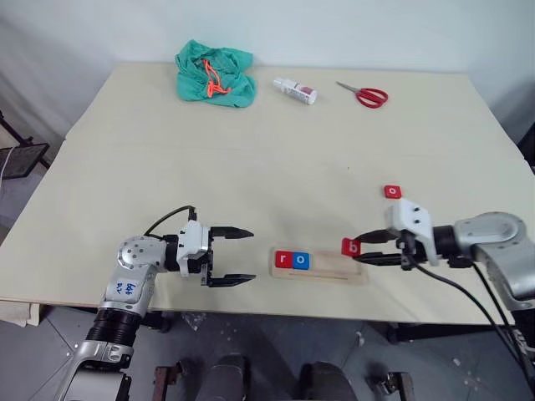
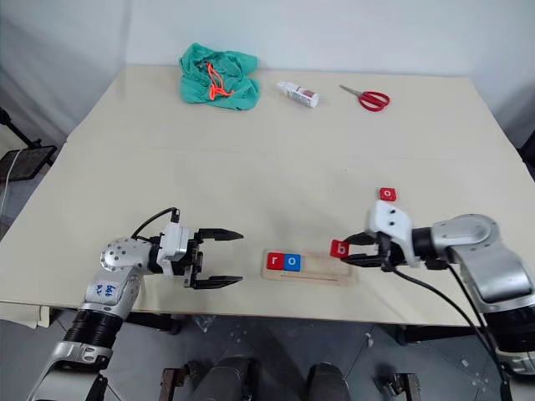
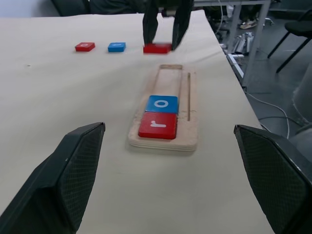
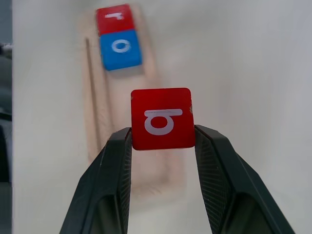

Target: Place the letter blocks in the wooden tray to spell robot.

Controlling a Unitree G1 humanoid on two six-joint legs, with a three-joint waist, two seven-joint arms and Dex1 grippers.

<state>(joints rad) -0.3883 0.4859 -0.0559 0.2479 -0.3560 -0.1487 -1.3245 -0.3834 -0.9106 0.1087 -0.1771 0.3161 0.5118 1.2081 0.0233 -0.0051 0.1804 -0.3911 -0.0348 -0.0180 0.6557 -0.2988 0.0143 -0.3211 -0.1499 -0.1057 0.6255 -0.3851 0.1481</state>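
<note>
Over the wooden tray's [image 1: 347,273] bare end, we note the right gripper [image 4: 162,139] clenching the red b block [image 4: 162,118]; left gripper [image 1: 232,256] released, fingers spread.

I see a red r tile [image 1: 283,260] and blue o tile [image 1: 302,261] with white letters in my pale wood tray [image 1: 343,273]. My black fingers [image 4: 113,165] pinch a red b tile [image 4: 162,118]. Red scissors [image 1: 364,94] and green cloth [image 1: 214,76] lie by the table's far edge.
</note>
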